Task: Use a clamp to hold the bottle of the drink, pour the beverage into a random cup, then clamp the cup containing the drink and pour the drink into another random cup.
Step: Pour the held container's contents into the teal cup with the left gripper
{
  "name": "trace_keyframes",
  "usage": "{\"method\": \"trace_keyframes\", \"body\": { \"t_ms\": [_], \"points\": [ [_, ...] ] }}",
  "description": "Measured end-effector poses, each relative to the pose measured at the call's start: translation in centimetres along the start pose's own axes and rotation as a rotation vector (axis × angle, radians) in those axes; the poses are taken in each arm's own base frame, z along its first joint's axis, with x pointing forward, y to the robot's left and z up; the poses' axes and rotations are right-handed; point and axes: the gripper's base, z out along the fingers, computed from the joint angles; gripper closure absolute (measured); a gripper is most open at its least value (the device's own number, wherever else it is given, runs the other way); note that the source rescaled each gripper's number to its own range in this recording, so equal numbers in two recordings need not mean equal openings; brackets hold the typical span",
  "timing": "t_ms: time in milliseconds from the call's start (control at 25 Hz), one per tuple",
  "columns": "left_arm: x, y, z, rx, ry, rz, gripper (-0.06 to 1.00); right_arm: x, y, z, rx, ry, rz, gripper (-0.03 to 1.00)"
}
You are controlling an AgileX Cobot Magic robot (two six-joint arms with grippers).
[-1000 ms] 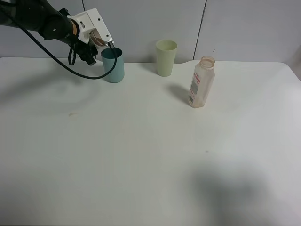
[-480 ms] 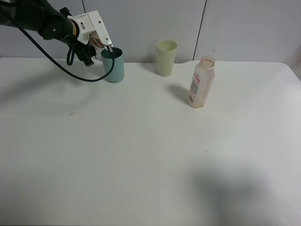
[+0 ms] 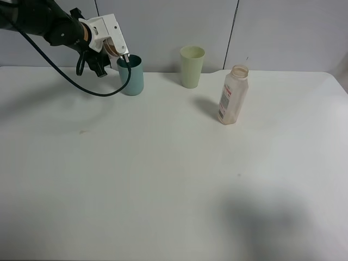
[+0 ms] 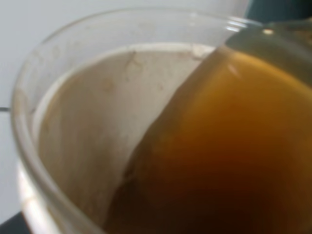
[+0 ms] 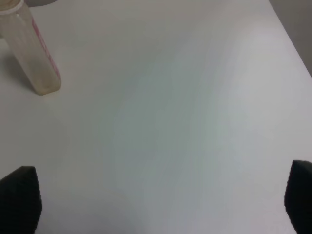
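My left gripper is at the back left, shut on a clear cup that is tilted over the rim of the teal cup. In the left wrist view the clear cup fills the frame. Brown drink lies against its lowered lip, next to the teal cup's rim. A pale green cup stands upright to the right. The clear plastic bottle stands upright and looks empty; it also shows in the right wrist view. My right gripper is open, above bare table.
The white table ends at a grey wall just behind the cups. A black cable hangs from the left arm beside the teal cup. The right arm is out of the high view.
The left gripper with the clear cup has stayed in place, still tilted over the teal cup. Bottle and green cup have not moved.
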Motion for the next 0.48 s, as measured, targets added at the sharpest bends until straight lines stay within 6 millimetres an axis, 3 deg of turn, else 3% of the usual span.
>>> {"method": "trace_keyframes", "body": {
  "t_ms": [480],
  "points": [
    [0.21,-0.07,0.00,0.008,0.023,0.055,0.94,0.00,0.00,0.00,0.000,0.000,0.000,-0.03]
  ]
}}
